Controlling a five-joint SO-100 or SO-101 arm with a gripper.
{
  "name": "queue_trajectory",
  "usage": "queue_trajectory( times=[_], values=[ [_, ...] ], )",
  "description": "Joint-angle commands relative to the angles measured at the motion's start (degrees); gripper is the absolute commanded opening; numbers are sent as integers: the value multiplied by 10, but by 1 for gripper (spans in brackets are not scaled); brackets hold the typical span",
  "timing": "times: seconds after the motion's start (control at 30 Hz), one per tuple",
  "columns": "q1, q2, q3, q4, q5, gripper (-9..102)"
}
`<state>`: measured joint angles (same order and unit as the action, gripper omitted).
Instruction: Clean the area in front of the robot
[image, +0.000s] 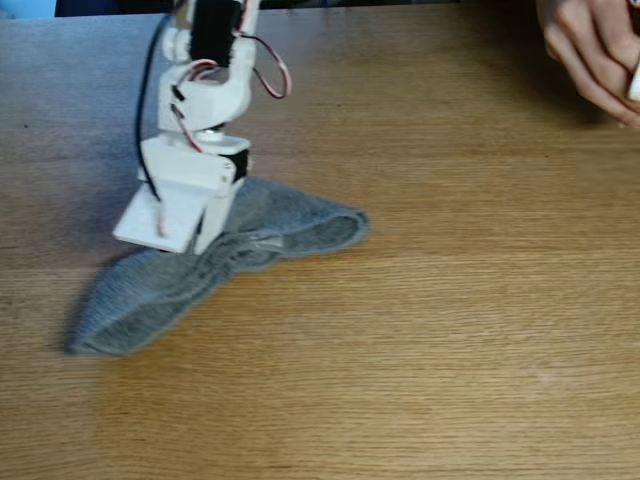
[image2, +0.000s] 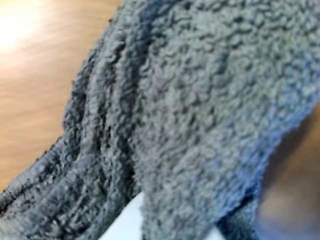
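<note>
1. Grey cloth fills the wrist view, bunched in folds against the tool; a white sliver of the tool shows at the lower edge.
2. From the fixed view, the tool presses down on the cloth's middle, apparently clenched on a fold, likely so the cloth drags as a wiper.
3. Cloth spreads out either side beneath the tool, flat on the table.
4. Oak table lies bare ahead of the tool.
5. Well apart, at the far corner, a hand hovers.
</note>
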<state>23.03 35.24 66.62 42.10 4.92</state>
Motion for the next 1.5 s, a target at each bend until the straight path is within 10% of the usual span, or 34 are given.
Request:
queue_trajectory(
  times=[0.0, 0.3, 0.6, 0.8, 1.17, 1.47],
  values=[
    [68, 62, -5, 111, 7, 0],
    [-8, 148, -4, 367, -11, 0],
    [-222, 258, -4, 439, -27, 0],
    [-279, 213, -4, 325, -4, 0],
    [-143, -25, -5, -132, -34, 0],
    [17, -72, -5, -173, -78, 0]
  ],
)
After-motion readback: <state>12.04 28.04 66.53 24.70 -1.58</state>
